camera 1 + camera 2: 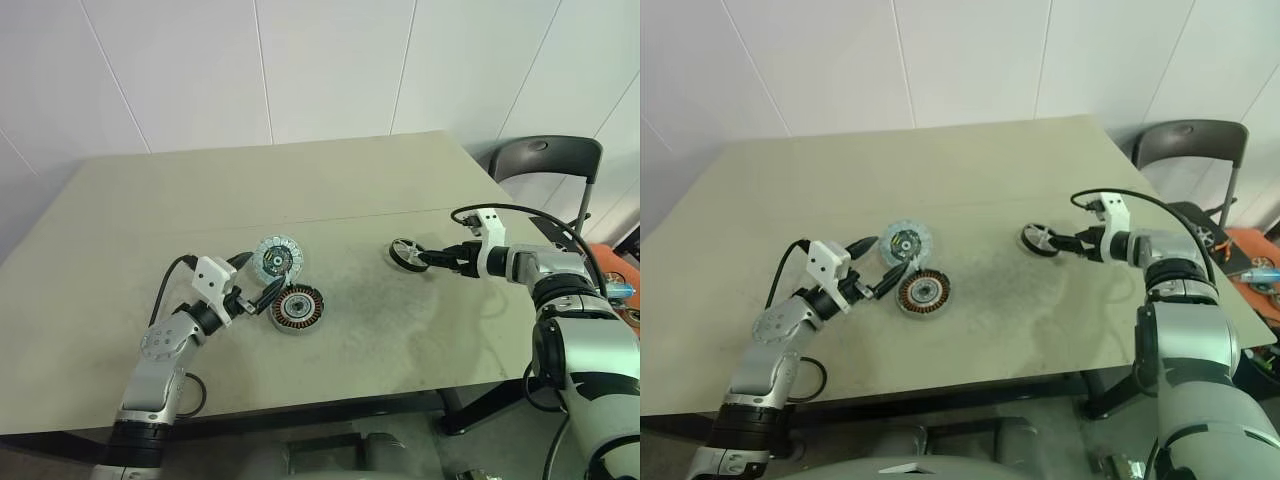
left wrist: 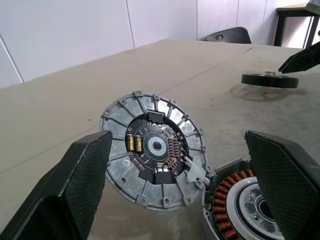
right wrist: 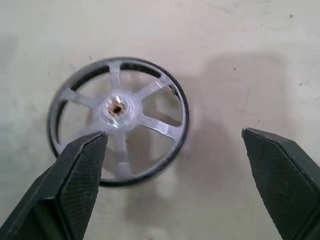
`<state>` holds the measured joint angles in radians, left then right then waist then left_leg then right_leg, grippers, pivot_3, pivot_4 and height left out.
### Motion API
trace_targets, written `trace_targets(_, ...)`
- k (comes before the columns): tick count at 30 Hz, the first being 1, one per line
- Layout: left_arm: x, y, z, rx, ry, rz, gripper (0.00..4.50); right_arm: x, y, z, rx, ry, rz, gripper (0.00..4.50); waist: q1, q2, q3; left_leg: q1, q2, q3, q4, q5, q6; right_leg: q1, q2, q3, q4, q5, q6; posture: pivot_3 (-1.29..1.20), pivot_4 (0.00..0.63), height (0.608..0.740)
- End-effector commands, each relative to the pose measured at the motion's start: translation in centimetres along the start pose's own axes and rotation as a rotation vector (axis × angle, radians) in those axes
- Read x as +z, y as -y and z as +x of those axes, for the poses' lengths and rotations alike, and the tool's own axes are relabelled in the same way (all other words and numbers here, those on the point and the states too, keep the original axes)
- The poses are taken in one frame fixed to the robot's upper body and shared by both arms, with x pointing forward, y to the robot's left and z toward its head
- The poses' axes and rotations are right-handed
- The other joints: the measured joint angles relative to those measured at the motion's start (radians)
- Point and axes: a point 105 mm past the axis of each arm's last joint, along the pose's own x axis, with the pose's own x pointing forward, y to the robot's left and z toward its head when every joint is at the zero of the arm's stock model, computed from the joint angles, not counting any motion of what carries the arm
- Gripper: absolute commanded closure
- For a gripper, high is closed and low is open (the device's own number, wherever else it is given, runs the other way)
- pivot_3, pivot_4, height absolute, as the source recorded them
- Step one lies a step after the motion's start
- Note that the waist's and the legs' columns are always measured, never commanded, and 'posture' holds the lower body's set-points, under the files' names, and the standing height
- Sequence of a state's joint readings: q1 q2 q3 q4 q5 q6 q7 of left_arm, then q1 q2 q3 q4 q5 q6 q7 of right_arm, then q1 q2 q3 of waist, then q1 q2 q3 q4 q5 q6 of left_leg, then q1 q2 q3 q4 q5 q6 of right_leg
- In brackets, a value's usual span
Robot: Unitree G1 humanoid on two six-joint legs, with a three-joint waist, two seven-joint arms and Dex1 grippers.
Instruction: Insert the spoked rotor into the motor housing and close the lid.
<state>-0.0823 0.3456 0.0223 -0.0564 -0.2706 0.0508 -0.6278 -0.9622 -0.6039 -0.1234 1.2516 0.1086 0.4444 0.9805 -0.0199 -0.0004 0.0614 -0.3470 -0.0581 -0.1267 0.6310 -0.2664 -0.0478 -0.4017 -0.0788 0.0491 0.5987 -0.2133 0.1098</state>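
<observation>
Left eye view looks down on a pale worktop with the parts spread across its near half. At the left, the left claw lies low over the surface with its black fingers spread wide, holding nothing; one tip sits near the lid and the other just beside the housing. The lid stands tilted, its lower edge resting against the housing rim, its dark circuit face with a pale ribbed ring around it turned toward the left wrist camera. Just right of and nearer than the lid, touching it, the housing sits flat on the worktop, copper windings ringing a silvery centre, its top uncovered. Well apart to the right, past a bare stretch of worktop, the rotor lies on the surface, a dark-rimmed wheel with silver spokes meeting a small hub. The right claw reaches in from the right and points at it, its fingers widely parted and gripping nothing; in the right wrist view one fingertip overlaps the rotor's near rim, though contact cannot be told. Behind the worktop's far right corner stands a dark chair.
</observation>
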Motion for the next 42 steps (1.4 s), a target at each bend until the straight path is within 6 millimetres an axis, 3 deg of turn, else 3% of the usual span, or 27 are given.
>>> trace_targets(1, 1.3, -0.7, -0.1, 0.013, 0.041, 0.037, 0.0, 1.0, -2.0, 0.4, 0.155, 0.075, 0.06, 0.18, 0.0, 0.0, 0.0, 0.001, 0.0, 0.0, 0.0, 0.0, 0.0, 0.001, 0.0, 0.0, 0.0, 0.0, 0.0, 0.0, 0.0, 0.74)
trace_targets(3, 1.3, -0.7, -0.1, 0.012, 0.04, 0.039, 0.0, 1.1, -3.0, 0.3, 0.236, 0.086, 0.073, 0.6, -0.001, 0.0, 0.0, 0.005, 0.0, 0.0, -0.001, 0.0, 0.0, 0.005, 0.0, 0.0, -0.001, 0.0, 0.0, 0.0, 0.0, 0.74)
trace_targets(12, 1.7, -1.1, -0.4, 0.013, 0.034, 0.052, 0.0, 1.1, -3.5, 0.9, 0.258, 0.134, 0.107, 3.81, -0.001, 0.0, 0.0, 0.008, 0.0, 0.0, 0.001, 0.0, 0.0, 0.008, 0.0, 0.0, 0.0, -0.003, 0.002, 0.0, 0.0, 0.74)
trace_targets(16, 1.8, -1.2, -0.4, 0.014, 0.032, 0.055, 0.0, 1.7, -4.4, 0.8, 0.331, 0.176, 0.133, 3.81, 0.0, 0.0, 0.0, 0.008, 0.0, 0.0, 0.0, 0.0, 0.0, 0.008, 0.0, 0.0, 0.0, -0.003, 0.003, 0.0, 0.0, 0.74)
trace_targets(19, 1.9, -1.2, -0.6, 0.015, 0.03, 0.06, 0.0, 2.2, -5.0, 0.7, 0.382, 0.208, 0.141, 4.46, -0.001, 0.0, 0.0, 0.008, 0.0, 0.0, 0.0, 0.0, 0.0, 0.008, 0.0, 0.0, 0.0, -0.003, 0.003, 0.0, 0.0, 0.74)
trace_targets(29, 2.4, -1.6, -0.7, 0.024, 0.026, 0.071, 0.0, 2.6, -6.2, 1.3, 0.427, 0.22, 0.133, 4.46, -0.001, 0.0, 0.0, 0.008, 0.0, 0.0, 0.0, 0.0, 0.0, 0.008, 0.0, 0.0, 0.0, -0.002, 0.004, 0.0, 0.0, 0.74)
trace_targets(36, 3.0, -1.9, -1.0, 0.033, 0.028, 0.079, 0.0, 4.1, -9.7, 1.9, 0.601, 0.278, 0.149, 4.46, -0.002, 0.0, 0.0, 0.008, 0.0, 0.0, 0.0, 0.0, 0.0, 0.007, 0.0, 0.0, 0.001, -0.002, 0.005, 0.0, 0.0, 0.74)
trace_targets(39, 3.1, -2.0, -1.3, 0.037, 0.023, 0.082, 0.0, 2.8, -9.7, 3.0, 0.555, 0.218, 0.11, 4.46, -0.001, 0.0, 0.0, 0.008, 0.0, 0.0, 0.0, 0.0, 0.0, 0.007, 0.0, 0.0, 0.001, -0.002, 0.005, 0.0, 0.0, 0.74)
trace_targets(42, 3.2, -2.1, -1.7, 0.046, 0.016, 0.086, 0.0, 3.0, -9.7, 3.0, 0.561, 0.244, 0.127, 4.46, 0.0, 0.0, 0.0, 0.008, 0.0, 0.0, 0.0, 0.0, 0.0, 0.007, 0.0, 0.0, 0.001, -0.002, 0.005, 0.0, 0.0, 0.74)
